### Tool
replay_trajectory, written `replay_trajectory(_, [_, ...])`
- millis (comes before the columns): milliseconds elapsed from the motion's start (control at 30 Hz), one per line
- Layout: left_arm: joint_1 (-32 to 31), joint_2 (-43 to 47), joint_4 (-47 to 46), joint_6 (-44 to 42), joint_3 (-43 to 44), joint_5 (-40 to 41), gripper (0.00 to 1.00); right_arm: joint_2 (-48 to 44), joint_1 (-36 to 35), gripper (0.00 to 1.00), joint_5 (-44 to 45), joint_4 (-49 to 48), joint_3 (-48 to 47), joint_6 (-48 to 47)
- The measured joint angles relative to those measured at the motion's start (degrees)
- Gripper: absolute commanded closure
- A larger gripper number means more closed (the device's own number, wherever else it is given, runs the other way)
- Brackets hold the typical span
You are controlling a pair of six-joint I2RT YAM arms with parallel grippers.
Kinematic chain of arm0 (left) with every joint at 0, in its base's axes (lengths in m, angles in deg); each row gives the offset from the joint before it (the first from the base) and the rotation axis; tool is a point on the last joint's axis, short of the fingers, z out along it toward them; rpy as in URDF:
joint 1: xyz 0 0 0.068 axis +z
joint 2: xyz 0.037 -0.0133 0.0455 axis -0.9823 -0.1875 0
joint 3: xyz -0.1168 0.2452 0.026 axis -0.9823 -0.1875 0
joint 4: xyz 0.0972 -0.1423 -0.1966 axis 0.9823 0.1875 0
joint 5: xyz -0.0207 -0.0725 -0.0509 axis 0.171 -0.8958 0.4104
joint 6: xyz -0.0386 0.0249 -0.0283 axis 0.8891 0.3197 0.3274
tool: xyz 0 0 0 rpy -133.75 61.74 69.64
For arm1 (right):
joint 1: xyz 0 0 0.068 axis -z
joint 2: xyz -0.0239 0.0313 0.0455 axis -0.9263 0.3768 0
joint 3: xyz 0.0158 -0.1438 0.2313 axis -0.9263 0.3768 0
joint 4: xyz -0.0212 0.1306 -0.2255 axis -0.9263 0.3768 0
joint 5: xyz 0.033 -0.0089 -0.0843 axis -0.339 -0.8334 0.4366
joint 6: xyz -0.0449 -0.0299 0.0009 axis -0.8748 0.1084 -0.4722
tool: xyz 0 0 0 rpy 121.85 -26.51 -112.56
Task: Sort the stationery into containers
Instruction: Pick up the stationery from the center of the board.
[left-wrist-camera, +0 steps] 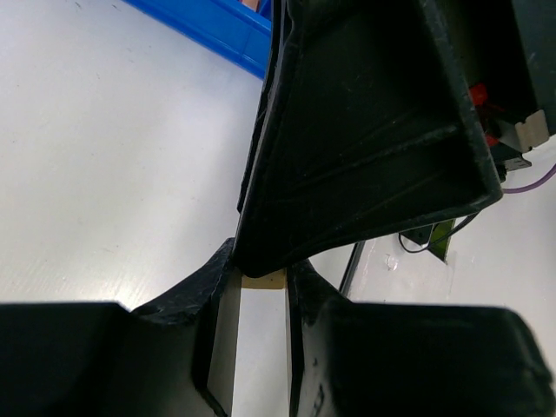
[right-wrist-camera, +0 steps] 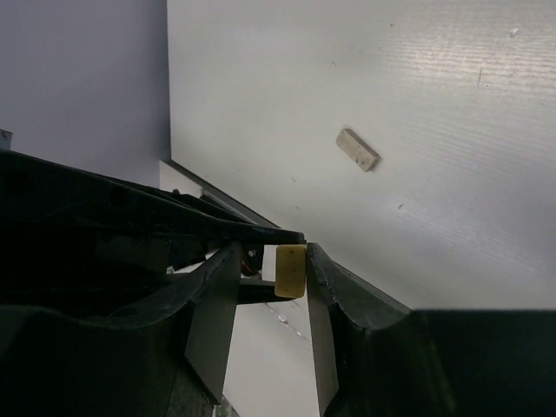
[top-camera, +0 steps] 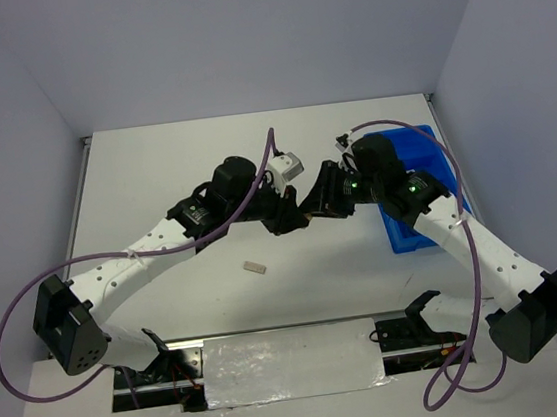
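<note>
Holding the tan eraser block (right-wrist-camera: 291,271) only by its end, the left gripper (left-wrist-camera: 261,282) is clamped on it above the worktop (right-wrist-camera: 452,226). The right gripper (right-wrist-camera: 274,261) stands around the same block with its jaws apart, and there seems to be a gap on one side. If the left releases too early, the block may fall. If the right closes off-centre, the block may twist out. The blue tray (top-camera: 422,147) lies behind the right gripper.
</note>
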Motion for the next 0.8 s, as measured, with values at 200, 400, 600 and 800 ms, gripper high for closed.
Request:
replay_trajectory(200, [-0.3,0.1,0.5,0.0,0.0,1.1,0.94,0.7,-0.1,0.56,-0.2,1.1,-0.4,-1.0])
replay_trajectory(400, [-0.6,0.4,0.9,-0.1,0.0,2.4,0.95,1.0,-0.1,0.58,-0.5,1.5,-0.7,-1.8])
replay_trajectory(600, [-0.6,1.3,1.4,-0.2,0.0,3.5,0.94,1.0,-0.1,0.75,-1.0,2.3,-0.7,-2.3])
replay_trajectory(800, [-0.6,1.7,2.0,-0.2,0.0,3.8,0.82,1.0,-0.1,1.0,-1.8,1.4,-0.4,-1.8])
